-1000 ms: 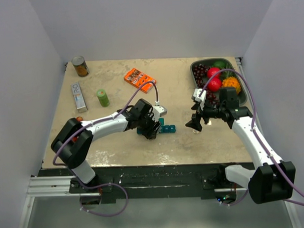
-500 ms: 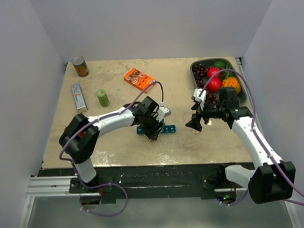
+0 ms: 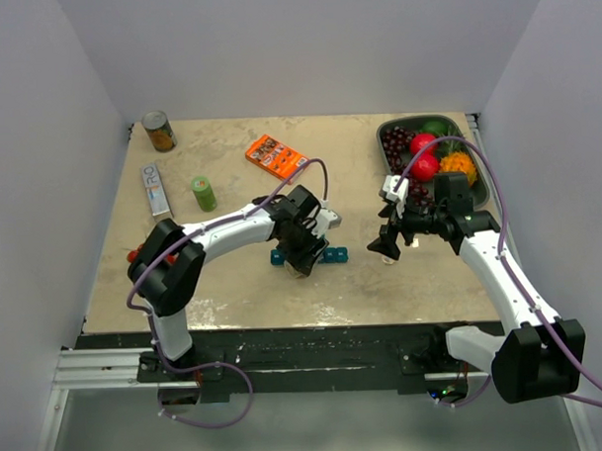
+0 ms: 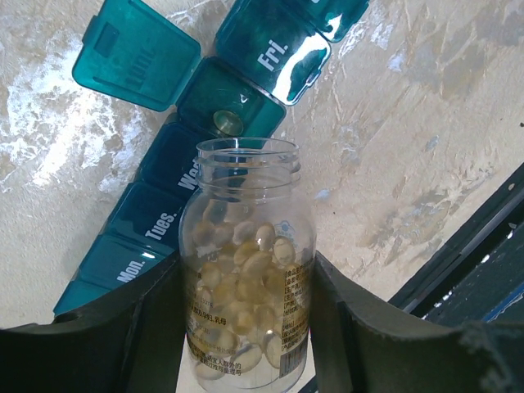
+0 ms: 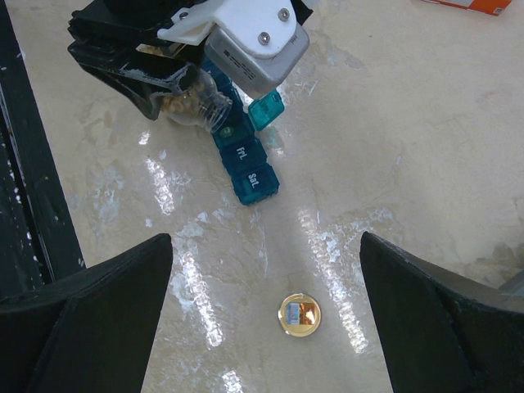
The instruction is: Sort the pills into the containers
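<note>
Top external view: left arm (image 3: 227, 231) reaches across to the centre of the desk (image 3: 234, 297). Its wrist sits right over the teal pill organizer (image 3: 335, 253), so only the strip's ends show either side of it. Left jaws pinch a clear bottle (image 4: 246, 246) round its body; cap off, part full of pale yellow pills (image 4: 246, 270).

Left wrist cam: bottle mouth hangs over the organizer's row, just at the one open compartment. That compartment's lid (image 4: 135, 53) is flipped back and a single pill (image 4: 228, 123) lies inside. Lids marked Mon., Tues. and Fri. are shut; the Wed. lid is partly hidden behind the bottle neck. Can't tell whether the bottle rim touches the organizer.

Right arm (image 3: 500, 268) bends in from the right side. Right jaws are spread wide, holding nothing, hovering above bare desk to the right of the organizer.

Right wrist cam: a small round gold cap (image 5: 299, 315) lies on the desk, seen between the two fingers (image 5: 90, 311), apart from the organizer's Sat. end. Bottle looks tilted here, mouth down toward the strip.

Elsewhere on desk:
- tin can (image 3: 159, 131), far-left corner
- white box (image 3: 157, 188)
- green cylinder (image 3: 204, 193)
- orange packet (image 3: 277, 157)
- dark tray (image 3: 380, 142) of fruit, far right
</note>
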`<state>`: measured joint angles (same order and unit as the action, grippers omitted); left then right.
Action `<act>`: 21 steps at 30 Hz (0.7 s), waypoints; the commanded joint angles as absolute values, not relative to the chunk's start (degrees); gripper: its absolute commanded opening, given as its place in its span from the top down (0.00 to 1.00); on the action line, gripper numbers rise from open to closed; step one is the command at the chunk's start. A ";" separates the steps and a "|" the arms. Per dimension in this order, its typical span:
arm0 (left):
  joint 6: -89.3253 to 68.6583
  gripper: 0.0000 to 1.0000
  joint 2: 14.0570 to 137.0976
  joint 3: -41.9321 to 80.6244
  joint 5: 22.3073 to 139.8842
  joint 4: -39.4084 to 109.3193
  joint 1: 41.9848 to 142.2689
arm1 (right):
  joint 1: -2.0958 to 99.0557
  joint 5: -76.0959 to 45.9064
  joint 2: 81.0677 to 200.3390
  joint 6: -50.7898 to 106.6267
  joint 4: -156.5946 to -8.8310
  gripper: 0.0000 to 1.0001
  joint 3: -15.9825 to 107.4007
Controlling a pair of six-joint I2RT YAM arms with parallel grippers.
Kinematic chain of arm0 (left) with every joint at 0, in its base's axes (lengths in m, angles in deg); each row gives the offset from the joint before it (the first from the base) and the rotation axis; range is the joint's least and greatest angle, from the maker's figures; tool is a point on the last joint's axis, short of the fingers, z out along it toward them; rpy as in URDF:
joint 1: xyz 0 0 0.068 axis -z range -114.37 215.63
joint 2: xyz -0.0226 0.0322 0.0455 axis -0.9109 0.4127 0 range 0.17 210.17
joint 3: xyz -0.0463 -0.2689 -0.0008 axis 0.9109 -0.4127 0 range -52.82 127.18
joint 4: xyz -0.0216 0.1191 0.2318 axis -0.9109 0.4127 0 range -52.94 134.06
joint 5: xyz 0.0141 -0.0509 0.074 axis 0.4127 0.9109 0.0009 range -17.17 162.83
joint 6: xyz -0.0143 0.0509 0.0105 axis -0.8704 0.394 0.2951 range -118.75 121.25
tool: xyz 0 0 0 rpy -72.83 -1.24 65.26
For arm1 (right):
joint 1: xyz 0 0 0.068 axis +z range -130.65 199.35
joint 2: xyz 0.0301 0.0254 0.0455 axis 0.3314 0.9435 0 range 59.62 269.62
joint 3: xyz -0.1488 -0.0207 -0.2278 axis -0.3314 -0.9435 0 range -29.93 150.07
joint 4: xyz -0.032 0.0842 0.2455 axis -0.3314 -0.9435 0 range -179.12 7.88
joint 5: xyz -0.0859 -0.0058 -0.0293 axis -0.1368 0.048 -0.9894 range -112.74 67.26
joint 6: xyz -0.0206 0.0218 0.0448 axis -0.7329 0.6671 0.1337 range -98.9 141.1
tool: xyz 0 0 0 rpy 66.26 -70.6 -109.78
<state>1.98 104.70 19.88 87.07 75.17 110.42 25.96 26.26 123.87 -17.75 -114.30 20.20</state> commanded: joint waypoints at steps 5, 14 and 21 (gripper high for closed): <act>2.48 1.00 106.52 25.66 86.02 80.39 110.80 | 25.59 27.45 123.69 -18.53 -114.37 0.01 21.58; 2.65 1.00 108.63 28.91 85.49 83.46 110.89 | 25.59 27.45 123.69 -18.53 -114.37 0.01 21.58; 2.48 1.00 110.73 31.46 84.44 86.28 110.89 | 25.59 27.45 123.61 -18.53 -114.46 0.01 21.58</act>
<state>1.98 109.64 27.88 85.39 83.63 110.45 25.96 26.26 123.87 -17.90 -114.32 20.20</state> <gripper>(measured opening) 0.571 0.988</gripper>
